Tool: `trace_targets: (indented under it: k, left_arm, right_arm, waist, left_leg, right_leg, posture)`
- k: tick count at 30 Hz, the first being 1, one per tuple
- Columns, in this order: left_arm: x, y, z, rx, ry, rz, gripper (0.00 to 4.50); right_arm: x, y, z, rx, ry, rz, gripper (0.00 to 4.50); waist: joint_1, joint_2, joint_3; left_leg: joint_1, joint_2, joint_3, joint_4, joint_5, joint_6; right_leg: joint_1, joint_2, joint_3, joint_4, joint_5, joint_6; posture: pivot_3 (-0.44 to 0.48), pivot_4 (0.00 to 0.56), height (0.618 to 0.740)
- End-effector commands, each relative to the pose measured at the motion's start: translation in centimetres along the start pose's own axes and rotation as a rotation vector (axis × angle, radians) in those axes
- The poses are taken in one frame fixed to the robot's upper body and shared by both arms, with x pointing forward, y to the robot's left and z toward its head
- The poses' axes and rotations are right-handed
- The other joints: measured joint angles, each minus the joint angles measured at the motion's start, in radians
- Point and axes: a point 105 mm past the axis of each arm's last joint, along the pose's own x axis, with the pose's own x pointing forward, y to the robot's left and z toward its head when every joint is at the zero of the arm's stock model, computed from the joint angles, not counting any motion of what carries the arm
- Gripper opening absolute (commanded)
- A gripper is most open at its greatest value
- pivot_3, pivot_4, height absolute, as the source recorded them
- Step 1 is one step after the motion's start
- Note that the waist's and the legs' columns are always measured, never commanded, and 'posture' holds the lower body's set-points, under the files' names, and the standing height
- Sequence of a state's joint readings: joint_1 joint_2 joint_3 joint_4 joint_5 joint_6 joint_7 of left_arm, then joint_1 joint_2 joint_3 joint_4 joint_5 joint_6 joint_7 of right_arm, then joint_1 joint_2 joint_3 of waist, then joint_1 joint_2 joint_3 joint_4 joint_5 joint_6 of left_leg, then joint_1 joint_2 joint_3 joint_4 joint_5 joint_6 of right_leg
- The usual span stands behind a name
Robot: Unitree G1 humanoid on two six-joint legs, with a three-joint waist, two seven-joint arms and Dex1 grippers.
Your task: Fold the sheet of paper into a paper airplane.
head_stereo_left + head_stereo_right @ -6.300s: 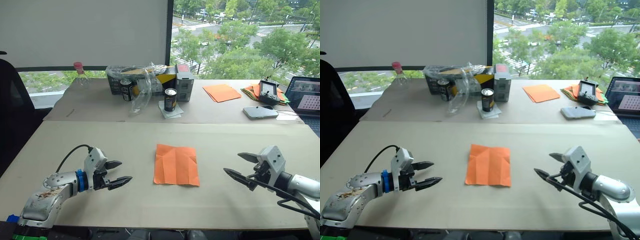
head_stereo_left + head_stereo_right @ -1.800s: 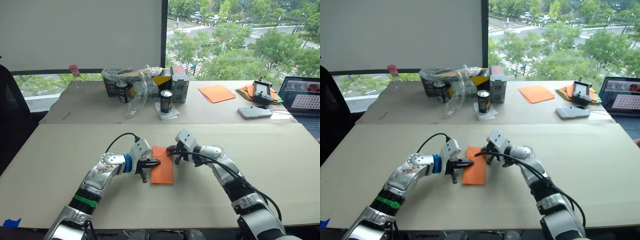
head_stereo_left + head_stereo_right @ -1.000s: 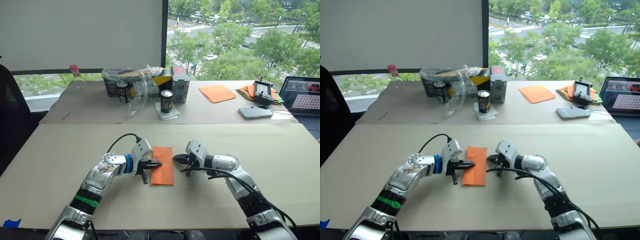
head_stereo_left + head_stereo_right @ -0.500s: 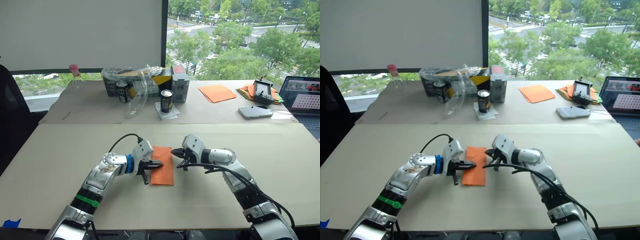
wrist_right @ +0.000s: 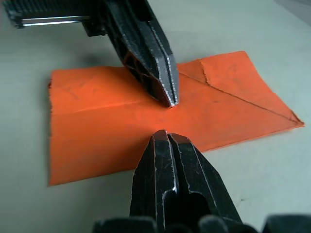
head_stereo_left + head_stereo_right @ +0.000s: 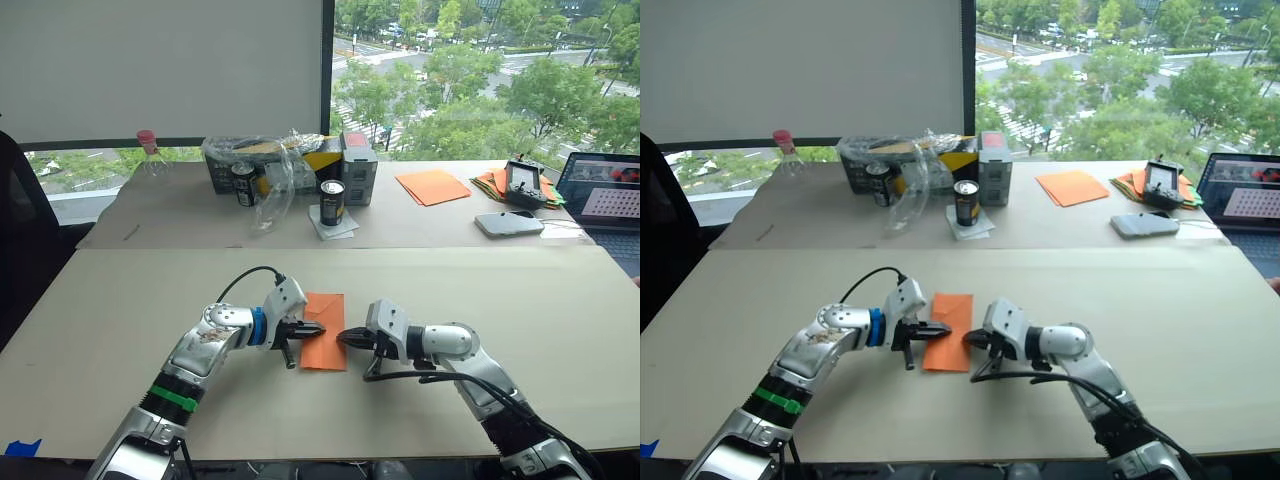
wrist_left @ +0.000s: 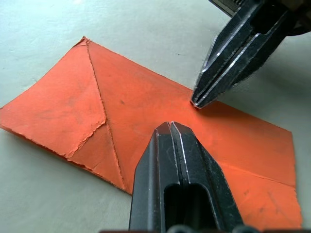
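Right gripper [image 6: 343, 338] dropped nearer along sheet of paper [image 6: 325, 345] right edge, left gripper [image 6: 318, 328] opposite, both jaws together

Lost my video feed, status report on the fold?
Left gripper shut, tip pressing the sheet of paper. Right gripper shut, tip at its right edge. Sheet folded in half, flat on table. Nothing obstructing.
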State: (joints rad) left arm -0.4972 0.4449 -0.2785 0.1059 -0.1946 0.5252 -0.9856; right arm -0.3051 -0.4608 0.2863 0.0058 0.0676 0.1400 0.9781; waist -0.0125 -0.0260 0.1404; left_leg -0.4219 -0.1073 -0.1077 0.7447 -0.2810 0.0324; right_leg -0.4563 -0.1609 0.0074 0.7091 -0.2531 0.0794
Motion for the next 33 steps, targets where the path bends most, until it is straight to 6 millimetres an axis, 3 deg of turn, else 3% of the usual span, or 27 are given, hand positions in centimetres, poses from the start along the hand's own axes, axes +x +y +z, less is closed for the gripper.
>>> trace_targets:
  k: [1, 6, 12, 16, 22, 28, 33]
  left_arm:
    - [-0.3, 0.3, -2.1, -0.037, 0.079, 0.015, 0.00]
    - [-1.1, 0.2, -3.0, -0.039, 0.110, -0.004, 0.00]
    - [-0.9, 0.1, -2.6, -0.050, 0.094, -0.006, 0.00]
    - [-0.6, -0.1, -1.8, -0.087, 0.044, -0.010, 0.00]
    - [-0.9, 0.0, 1.7, -0.213, -0.100, -0.020, 0.00]
    - [-3.0, 0.5, 4.1, -0.068, -0.076, 0.011, 0.00]
    - [-5.5, 1.7, 3.8, -0.049, -0.035, 0.057, 0.00]
  right_arm:
    - [-0.1, 3.1, -1.5, 0.072, 0.046, 0.102, 0.04]
    - [-0.5, 5.6, -1.6, 0.114, 0.065, 0.172, 0.04]
    - [-0.3, 7.5, -1.4, 0.145, 0.076, 0.219, 0.04]
    - [-0.9, 6.3, -0.5, 0.146, 0.055, 0.162, 0.04]
    - [-3.1, 5.0, 1.6, 0.163, 0.007, 0.119, 0.04]
    - [-5.8, 4.3, 2.5, 0.225, 0.021, 0.142, 0.04]
    - [-6.5, 4.1, 2.9, 0.236, 0.049, 0.155, 0.04]
  waist:
    - [0.000, 0.000, 0.000]
    - [-0.003, 0.000, -0.002]
    - [-0.001, -0.001, -0.003]
    - [0.001, -0.001, -0.003]
    - [0.007, -0.002, 0.001]
    - [0.007, -0.004, 0.002]
    - [0.004, -0.004, 0.003]
  left_leg:
    - [0.000, 0.000, 0.000, 0.000, 0.000, 0.000]
    - [0.002, 0.001, 0.000, -0.002, 0.000, 0.000]
    - [0.010, 0.002, 0.000, -0.012, 0.000, 0.000]
    - [0.016, 0.002, 0.000, -0.014, 0.000, 0.000]
    - [0.013, 0.001, -0.001, -0.014, 0.000, 0.000]
    - [0.001, 0.001, -0.001, -0.014, 0.001, -0.002]
    - [0.000, 0.002, -0.001, -0.014, 0.001, -0.002]
  right_leg:
    - [0.000, 0.000, 0.000, 0.000, 0.000, 0.000]
    - [0.001, 0.000, 0.000, 0.000, 0.000, 0.000]
    - [0.008, 0.001, 0.000, -0.008, -0.001, -0.001]
    - [0.015, 0.001, -0.001, -0.011, -0.002, 0.001]
    - [0.014, 0.000, -0.002, -0.012, -0.002, 0.001]
    - [0.000, 0.000, -0.001, -0.011, -0.001, -0.001]
    - [-0.001, 0.000, -0.001, -0.011, -0.001, -0.001]
  posture:
    - [0.000, 0.150, 0.670]
    - [0.000, 0.150, 0.670]
    - [0.000, 0.150, 0.670]
    - [0.000, 0.150, 0.670]
    - [0.000, 0.150, 0.670]
    - [0.000, 0.150, 0.670]
    - [0.000, 0.150, 0.670]
